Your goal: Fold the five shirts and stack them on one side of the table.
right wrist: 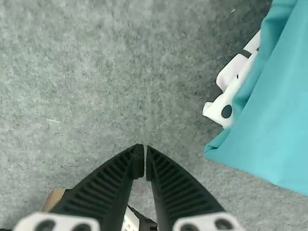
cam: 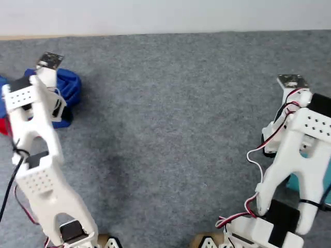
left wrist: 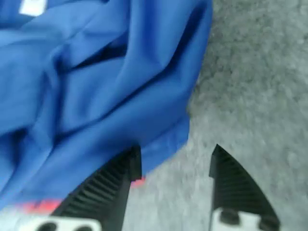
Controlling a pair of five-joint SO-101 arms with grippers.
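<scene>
At the left edge of the grey, felt-like surface (cam: 170,129), a crumpled blue shirt (cam: 70,88) is seen piled beside a red cloth (cam: 4,126). Its smooth folds and a white label (left wrist: 33,6), whose print cannot be read, are brought out by the left wrist view. The left hand (left wrist: 175,153) is spread wide with nothing gripped, one ribbed black finger (left wrist: 113,180) set at the shirt's hem. The right hand (right wrist: 144,150) is pressed together on nothing above the felt. Near the right edge a teal shirt (right wrist: 269,120) is laid partly over a white, black-dotted cloth (right wrist: 230,94), its dots revealed by the right wrist view.
</scene>
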